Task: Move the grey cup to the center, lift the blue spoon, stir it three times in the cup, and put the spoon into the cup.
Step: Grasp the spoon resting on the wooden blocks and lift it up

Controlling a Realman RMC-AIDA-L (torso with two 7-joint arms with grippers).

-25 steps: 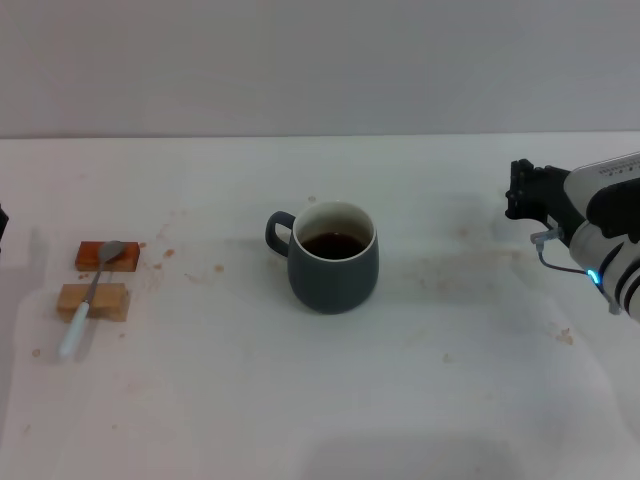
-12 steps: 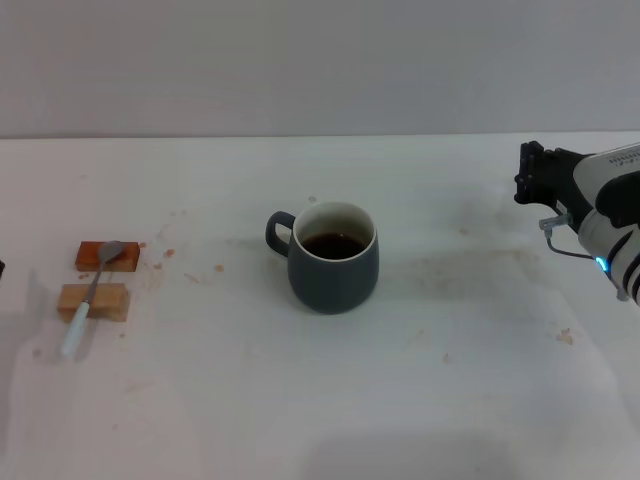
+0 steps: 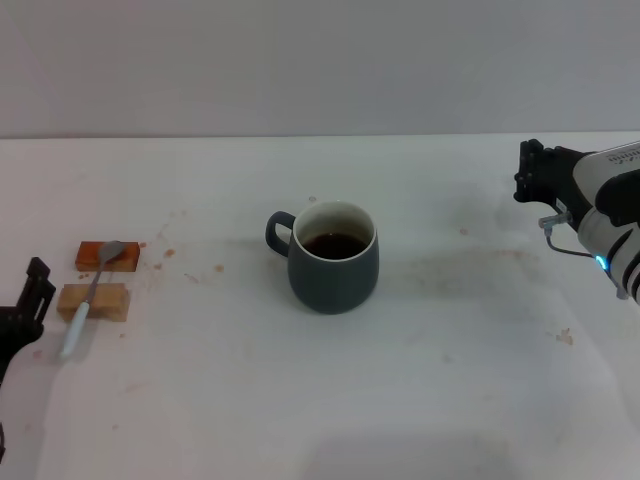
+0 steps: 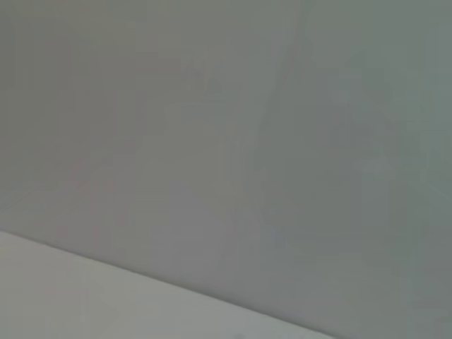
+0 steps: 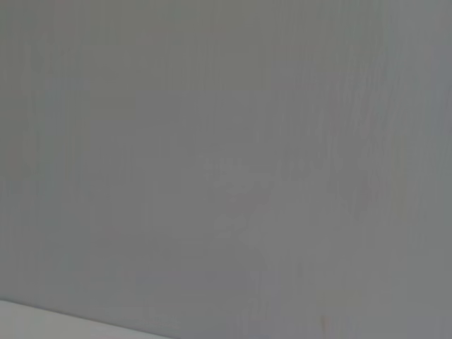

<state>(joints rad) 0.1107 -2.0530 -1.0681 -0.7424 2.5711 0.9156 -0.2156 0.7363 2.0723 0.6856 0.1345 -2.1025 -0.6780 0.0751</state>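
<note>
Sitting near the table's (image 3: 470,400) middle, the cup (image 3: 333,258) looks already placed. The spoon (image 3: 90,298) lies untouched across two blocks (image 3: 93,301) at far left, so lifting, stirring and dropping it in remain. The left gripper (image 3: 28,300) hovers just beside the spoon; the right gripper (image 3: 535,178) is parked far right. Whether either is clenched cannot be told.

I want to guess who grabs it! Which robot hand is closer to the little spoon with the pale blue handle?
The left. The left gripper sits right beside the slim metal spoon with the pale blue handle, which rests across two wooden blocks. The right gripper is far across the table, beyond the dark grey mug.
</note>
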